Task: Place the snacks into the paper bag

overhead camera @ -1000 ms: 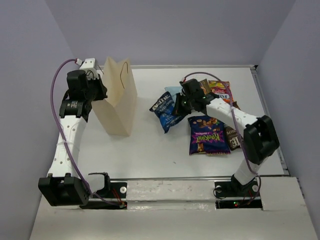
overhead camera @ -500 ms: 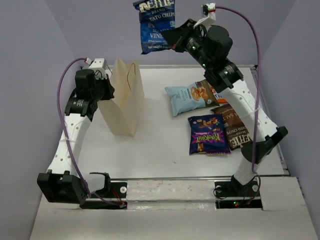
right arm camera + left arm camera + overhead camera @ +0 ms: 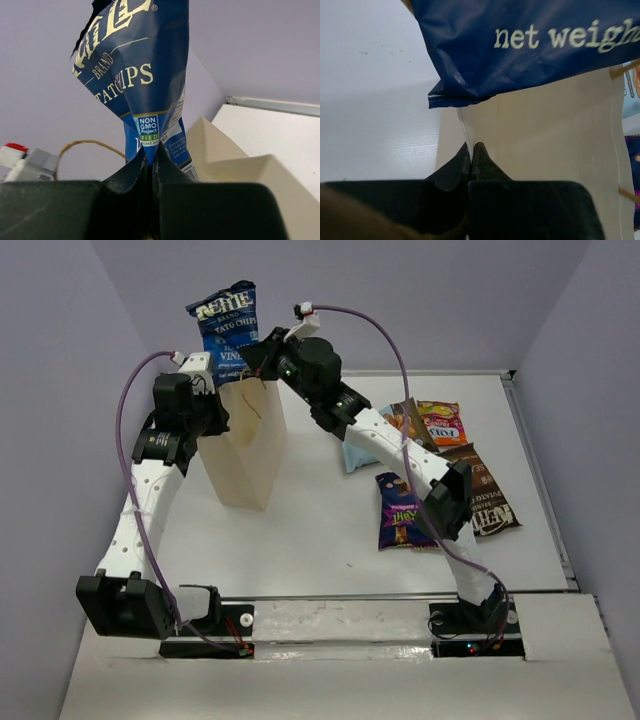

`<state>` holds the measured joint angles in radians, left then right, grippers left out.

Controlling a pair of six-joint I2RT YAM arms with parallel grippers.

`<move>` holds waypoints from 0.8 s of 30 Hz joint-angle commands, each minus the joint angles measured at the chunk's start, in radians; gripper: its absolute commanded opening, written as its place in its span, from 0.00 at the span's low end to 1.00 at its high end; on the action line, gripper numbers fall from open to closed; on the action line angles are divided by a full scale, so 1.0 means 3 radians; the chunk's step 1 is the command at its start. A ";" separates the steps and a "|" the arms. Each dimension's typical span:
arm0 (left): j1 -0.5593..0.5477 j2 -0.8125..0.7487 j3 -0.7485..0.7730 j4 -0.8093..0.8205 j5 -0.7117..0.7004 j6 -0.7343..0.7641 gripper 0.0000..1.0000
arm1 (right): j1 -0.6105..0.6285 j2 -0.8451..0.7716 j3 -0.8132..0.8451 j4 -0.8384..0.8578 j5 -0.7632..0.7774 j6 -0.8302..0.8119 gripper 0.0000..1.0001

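Right gripper point(image 3: 151, 155) pinched tight on the dark blue chip packet point(image 3: 225, 335), which hangs just above the paper bag point(image 3: 245, 455) mouth, far left. Left gripper point(image 3: 471, 147) clamped on the bag's rim. We should centre the packet over the opening, lower its bottom edge inside, then release.

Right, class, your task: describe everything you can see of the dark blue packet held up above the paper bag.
The dark blue packet is glossy, crinkly foil with pale lettering, including "brand", "net weigh" near its lower end, and a small Non GMO Project badge. It hangs roughly upright, slightly tilted, in the air over the open mouth of the paper bag. The right gripper is shut on one edge beside the badge. Whether its lower end touches the bag cannot be told.
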<state>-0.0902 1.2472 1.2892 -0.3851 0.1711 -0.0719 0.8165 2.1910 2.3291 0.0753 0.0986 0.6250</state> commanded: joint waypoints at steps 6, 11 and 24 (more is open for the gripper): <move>0.0025 0.0087 0.0228 0.0210 -0.0161 -0.0230 0.00 | 0.0039 -0.0926 -0.1235 0.0158 0.0223 -0.0181 0.01; 0.0030 0.0117 0.0279 0.0230 -0.0228 -0.0205 0.00 | 0.0039 -0.1270 -0.1689 -0.0250 0.0280 -0.0452 0.01; 0.0025 0.0061 0.0248 0.0205 -0.0141 -0.0261 0.00 | 0.0264 -0.0682 -0.0764 -0.1774 -0.0129 -0.1833 0.01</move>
<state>-0.0879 1.2911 1.3384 -0.3794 0.1226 -0.1333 0.8841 1.9434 2.0335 -0.3042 0.1226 0.2073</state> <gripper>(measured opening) 0.071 0.044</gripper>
